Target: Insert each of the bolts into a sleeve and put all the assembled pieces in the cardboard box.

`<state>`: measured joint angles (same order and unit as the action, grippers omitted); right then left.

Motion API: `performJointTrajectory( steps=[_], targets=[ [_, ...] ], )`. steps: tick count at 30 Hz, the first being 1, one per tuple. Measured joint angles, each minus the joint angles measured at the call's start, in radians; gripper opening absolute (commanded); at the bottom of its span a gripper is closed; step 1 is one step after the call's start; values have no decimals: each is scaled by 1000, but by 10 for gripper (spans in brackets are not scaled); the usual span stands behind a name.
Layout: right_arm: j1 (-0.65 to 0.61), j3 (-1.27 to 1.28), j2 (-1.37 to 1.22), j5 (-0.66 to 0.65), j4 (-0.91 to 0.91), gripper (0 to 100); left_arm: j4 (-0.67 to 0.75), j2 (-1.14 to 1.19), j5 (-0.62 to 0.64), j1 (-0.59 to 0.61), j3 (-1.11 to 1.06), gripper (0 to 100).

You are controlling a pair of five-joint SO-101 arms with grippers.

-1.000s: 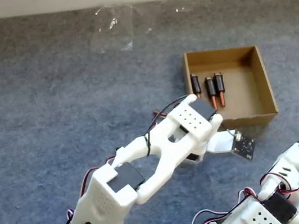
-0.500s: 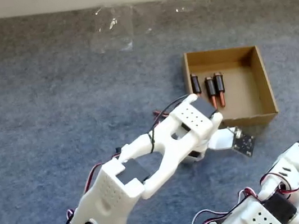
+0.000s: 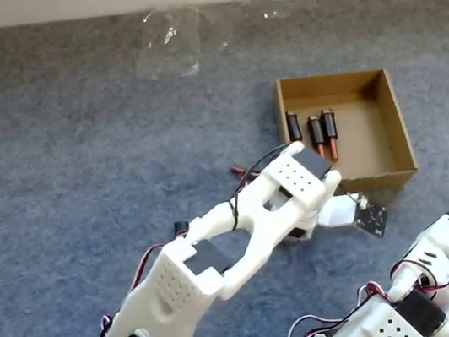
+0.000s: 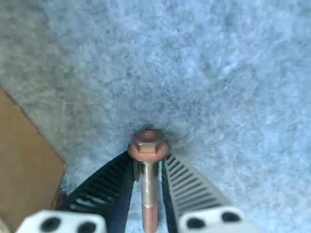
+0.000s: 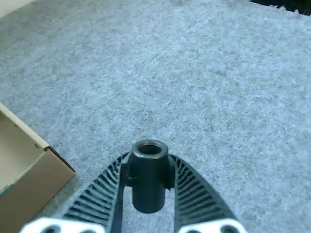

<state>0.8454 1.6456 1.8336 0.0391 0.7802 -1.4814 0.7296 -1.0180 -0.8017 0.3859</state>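
Observation:
A copper bolt (image 4: pixel 148 170) with a hexagonal head is clamped between the black ribbed fingers of my left gripper (image 4: pixel 148 162), just above the grey carpet. The left arm (image 3: pixel 287 188) stretches toward the near side of the cardboard box (image 3: pixel 396 120). My right gripper (image 5: pixel 147 177) is shut on a black sleeve (image 5: pixel 147 174), whose open bore faces up toward the camera. The right arm (image 3: pixel 429 273) sits at the front right of the table. Three assembled pieces (image 3: pixel 315 134) lie side by side inside the box.
A crumpled clear plastic bag (image 3: pixel 170 40) lies on the carpet at the back. A corner of the box (image 5: pixel 29 165) is close to the right gripper. The box wall (image 4: pixel 24 165) stands beside the left gripper. Open carpet spreads to the left.
The left arm has shifted slightly to the right and its gripper has just closed on the bolt. The right arm has kept still.

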Motion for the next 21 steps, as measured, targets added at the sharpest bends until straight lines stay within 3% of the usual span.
performJointTrajectory(
  steps=[16,21],
  targets=[
    [0,0,0,0,0,5,-187,15,-2,40,132,5],
    [0,0,0,0,0,5,-203,15,57,51,132,5]
  ],
)
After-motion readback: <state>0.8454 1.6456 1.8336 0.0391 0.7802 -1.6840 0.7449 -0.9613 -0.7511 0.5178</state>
